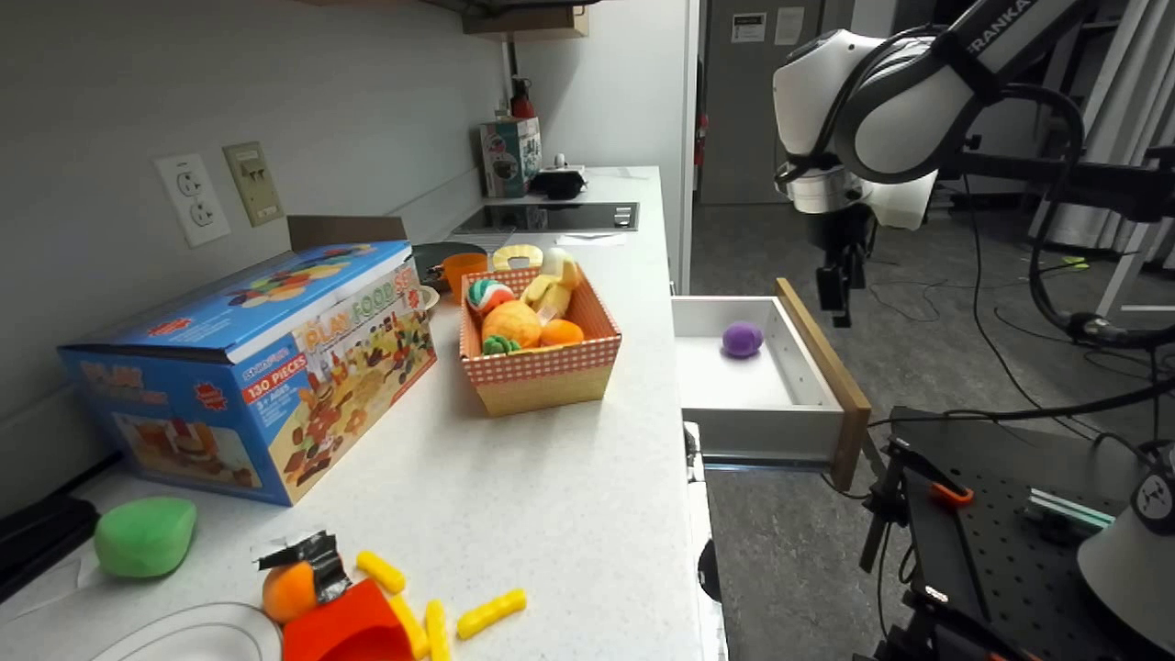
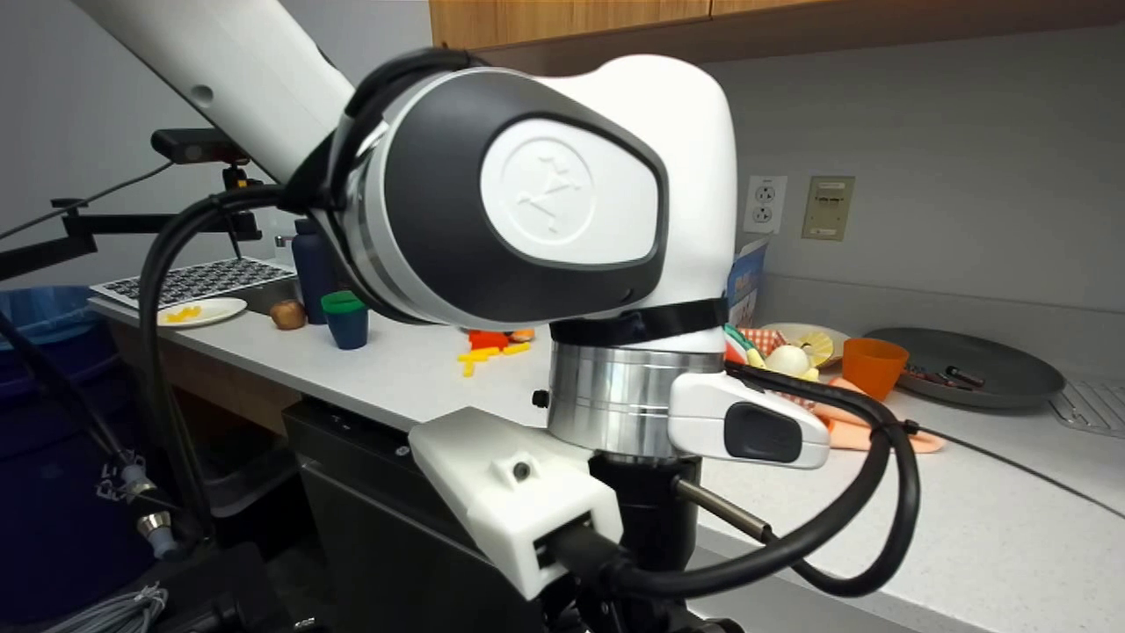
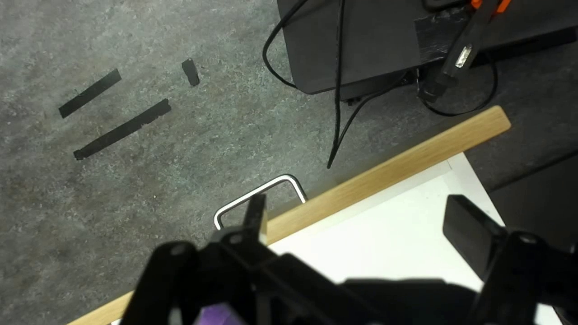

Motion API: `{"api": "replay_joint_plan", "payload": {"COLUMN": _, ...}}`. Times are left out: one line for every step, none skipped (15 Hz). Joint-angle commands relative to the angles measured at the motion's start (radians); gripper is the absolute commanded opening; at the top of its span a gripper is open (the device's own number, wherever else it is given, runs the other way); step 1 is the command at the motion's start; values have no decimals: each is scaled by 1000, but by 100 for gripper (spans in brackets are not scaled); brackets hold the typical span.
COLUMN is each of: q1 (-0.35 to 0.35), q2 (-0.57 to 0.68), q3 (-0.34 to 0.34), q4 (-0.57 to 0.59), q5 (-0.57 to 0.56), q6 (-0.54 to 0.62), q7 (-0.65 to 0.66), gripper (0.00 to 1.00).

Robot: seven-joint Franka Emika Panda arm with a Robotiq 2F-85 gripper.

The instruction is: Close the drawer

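The drawer (image 1: 819, 376) stands pulled out from under the counter in an exterior view. It has a white inside and a light wooden front panel. It also shows in the wrist view (image 3: 388, 178), where a metal handle (image 3: 239, 201) sticks out from its front. My gripper (image 1: 841, 298) points down by the drawer's front panel. In the wrist view the gripper (image 3: 358, 208) is open, fingers wide apart, nothing between them that it holds. One finger overlaps the handle and front edge; the other appears over the white inside. Whether either touches, I cannot tell. In the remaining exterior view the fingertips are out of view.
A purple round object (image 1: 742, 340) lies in the drawer. A basket of toy food (image 1: 542, 381) and a toy box (image 1: 248, 367) stand on the counter (image 1: 587, 487). A black cart (image 3: 352, 49) with cables is near the drawer's front corner.
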Motion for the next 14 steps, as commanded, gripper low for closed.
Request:
{"api": "replay_joint_plan", "payload": {"q1": 8, "q2": 0, "q3": -7, "q4": 4, "q5": -54, "q6": -28, "q7": -31, "gripper": 100}}
{"api": "replay_joint_plan", "payload": {"q1": 9, "q2": 0, "q3": -7, "q4": 4, "q5": -70, "q6": -39, "q7": -49, "gripper": 100}}
{"api": "replay_joint_plan", "payload": {"q1": 11, "q2": 0, "q3": -8, "q4": 4, "q5": -84, "q6": -50, "q7": -67, "gripper": 100}}
{"api": "replay_joint_plan", "payload": {"q1": 15, "q2": -2, "q3": -12, "q4": 1, "q5": -86, "q6": -49, "q7": -105, "gripper": 100}}
{"api": "replay_joint_plan", "payload": {"q1": 18, "q2": -4, "q3": -15, "q4": -2, "q5": -89, "q6": -47, "q7": -141, "gripper": 100}}
{"api": "replay_joint_plan", "payload": {"q1": 19, "q2": -5, "q3": -16, "q4": -4, "q5": -103, "q6": -40, "q7": -173, "gripper": 100}}
{"api": "replay_joint_plan", "payload": {"q1": 22, "q2": -6, "q3": -19, "q4": -4, "q5": -96, "q6": -43, "q7": -204, "gripper": 100}}
{"api": "replay_joint_plan", "payload": {"q1": 28, "q2": -8, "q3": -23, "q4": -5, "q5": -60, "q6": -50, "q7": -242, "gripper": 100}}
{"api": "replay_joint_plan", "payload": {"q1": -22, "q2": 171, "q3": -86, "q4": 27, "q5": -121, "q6": 115, "q7": -279, "gripper": 100}}
{"api": "replay_joint_plan", "payload": {"q1": 18, "q2": 12, "q3": -30, "q4": -6, "q5": -83, "q6": -8, "q7": -207, "gripper": 100}}
{"api": "replay_joint_plan", "payload": {"q1": 9, "q2": 47, "q3": -55, "q4": -8, "q5": -93, "q6": 37, "q7": -233, "gripper": 100}}
{"api": "replay_joint_plan", "payload": {"q1": 1, "q2": 88, "q3": -77, "q4": -6, "q5": -99, "q6": 71, "q7": -250, "gripper": 100}}
{"api": "replay_joint_plan", "payload": {"q1": -8, "q2": 126, "q3": -93, "q4": 1, "q5": -104, "q6": 94, "q7": -261, "gripper": 100}}
{"api": "replay_joint_plan", "payload": {"q1": -11, "q2": 150, "q3": -98, "q4": 6, "q5": -105, "q6": 106, "q7": -265, "gripper": 100}}
